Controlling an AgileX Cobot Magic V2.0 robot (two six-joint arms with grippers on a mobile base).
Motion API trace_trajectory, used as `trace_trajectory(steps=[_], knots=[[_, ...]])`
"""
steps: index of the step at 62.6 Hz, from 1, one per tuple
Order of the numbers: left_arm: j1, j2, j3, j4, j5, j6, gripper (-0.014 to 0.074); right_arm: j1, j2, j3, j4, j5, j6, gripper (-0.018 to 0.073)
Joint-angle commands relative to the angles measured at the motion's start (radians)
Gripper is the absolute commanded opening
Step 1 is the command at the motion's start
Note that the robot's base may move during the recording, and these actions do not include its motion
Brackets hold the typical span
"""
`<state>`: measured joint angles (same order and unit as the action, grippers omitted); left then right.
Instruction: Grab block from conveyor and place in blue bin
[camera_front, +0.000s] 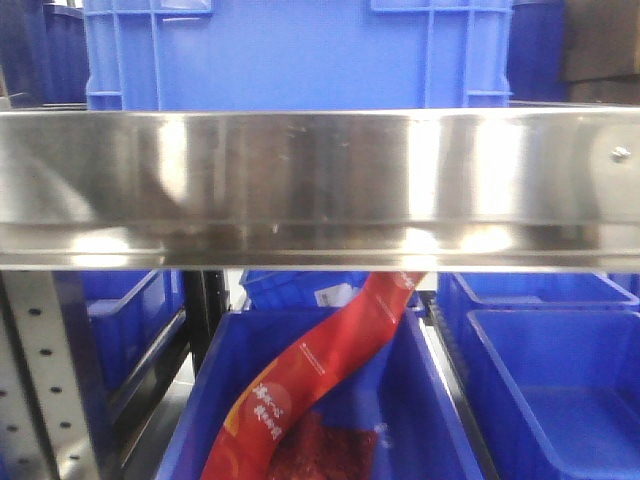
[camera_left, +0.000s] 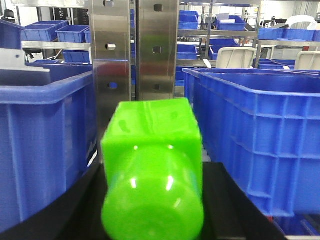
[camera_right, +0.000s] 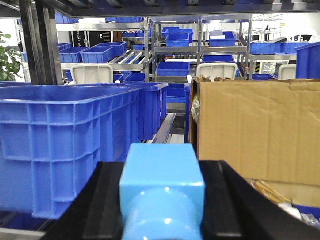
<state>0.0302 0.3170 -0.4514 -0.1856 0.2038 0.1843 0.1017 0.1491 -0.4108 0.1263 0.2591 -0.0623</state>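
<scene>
Green block (camera_left: 151, 135) clamped in left gripper (camera_left: 152, 205) — right gripper (camera_right: 162, 210) (likewise) grips blue block (camera_right: 162, 175).

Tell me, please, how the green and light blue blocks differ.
The green block is vivid green and the light blue block pale blue. The green block is flanked by blue bins; the light blue block has a cardboard box beside it. Both have a rounded near end and square body.

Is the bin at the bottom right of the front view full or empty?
Empty, as far as shown: the bin's visible floor and walls are bare blue. Its near end is cut off by the frame.
</scene>
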Motion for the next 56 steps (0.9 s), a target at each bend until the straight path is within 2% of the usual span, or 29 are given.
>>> trace_trajectory(steps=[1,56], knots=[[-0.006,-0.004,-0.006,-0.005,-0.014,0.001,-0.0111,0.002,-0.002,0.001,0.002,-0.021,-0.007,-0.0155],[-0.006,-0.004,-0.006,-0.005,-0.014,0.001,-0.0111,0.002,-0.002,0.001,0.002,-0.021,-0.007,-0.0155]])
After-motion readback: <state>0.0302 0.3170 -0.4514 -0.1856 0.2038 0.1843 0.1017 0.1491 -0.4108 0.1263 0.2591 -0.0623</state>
